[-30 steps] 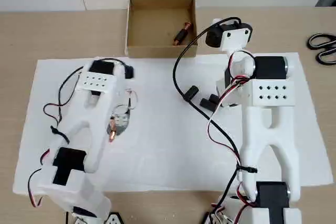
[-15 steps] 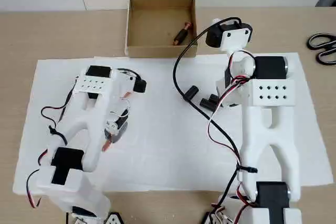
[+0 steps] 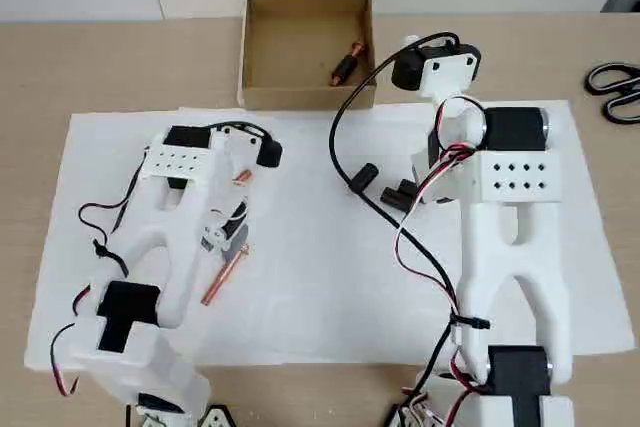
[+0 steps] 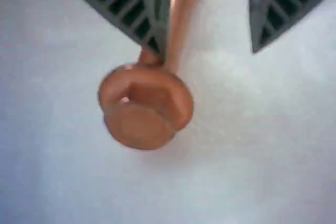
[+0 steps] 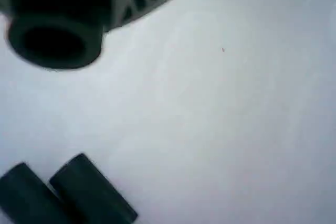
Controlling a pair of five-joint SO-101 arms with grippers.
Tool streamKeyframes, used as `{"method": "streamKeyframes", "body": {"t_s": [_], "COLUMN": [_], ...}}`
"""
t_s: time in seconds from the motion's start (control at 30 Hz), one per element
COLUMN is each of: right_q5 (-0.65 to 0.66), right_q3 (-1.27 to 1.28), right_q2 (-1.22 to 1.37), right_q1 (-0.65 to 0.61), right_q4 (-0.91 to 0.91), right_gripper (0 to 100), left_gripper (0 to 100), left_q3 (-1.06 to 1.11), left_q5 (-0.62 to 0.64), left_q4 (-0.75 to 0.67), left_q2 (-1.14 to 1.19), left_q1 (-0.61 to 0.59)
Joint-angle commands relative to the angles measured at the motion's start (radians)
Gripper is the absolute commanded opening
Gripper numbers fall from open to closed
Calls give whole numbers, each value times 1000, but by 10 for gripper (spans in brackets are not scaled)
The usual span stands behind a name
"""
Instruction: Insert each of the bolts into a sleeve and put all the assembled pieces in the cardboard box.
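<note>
A copper bolt (image 3: 222, 272) lies on the white paper (image 3: 320, 297) just below my left gripper (image 3: 228, 239). In the left wrist view its round head (image 4: 144, 106) faces the camera. The shaft runs up along one finger (image 4: 131, 9), with a wide gap to the other; my left gripper (image 4: 210, 30) is open. My right gripper (image 5: 68, 24) is shut on a black sleeve (image 5: 55, 40), seen end-on. Two more sleeves (image 5: 79, 195) lie side by side on the paper, and another sleeve (image 3: 365, 176) lies farther left. The cardboard box (image 3: 255, 57) holds one assembled piece (image 3: 347, 64).
Black scissors (image 3: 615, 87) lie at the table's right edge. A black cable (image 3: 345, 117) arcs from the right arm past the box's front corner and across the paper. Open paper stretches between the two arms.
The left arm's wrist has swung toward the right, and the bolt has tipped out from under the gripper so that it shows at full length on the paper. The right arm has stayed still.
</note>
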Motion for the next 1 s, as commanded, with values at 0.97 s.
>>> {"method": "streamKeyframes", "body": {"t_s": [0.97], "right_q5": [8], "right_q3": [-3], "right_q2": [-42], "right_q1": [5], "right_q4": [-4], "right_gripper": [4], "left_gripper": [101], "left_q3": [358], "left_q5": [9], "left_q4": [-158], "left_q2": [-457], "left_q1": [72]}}
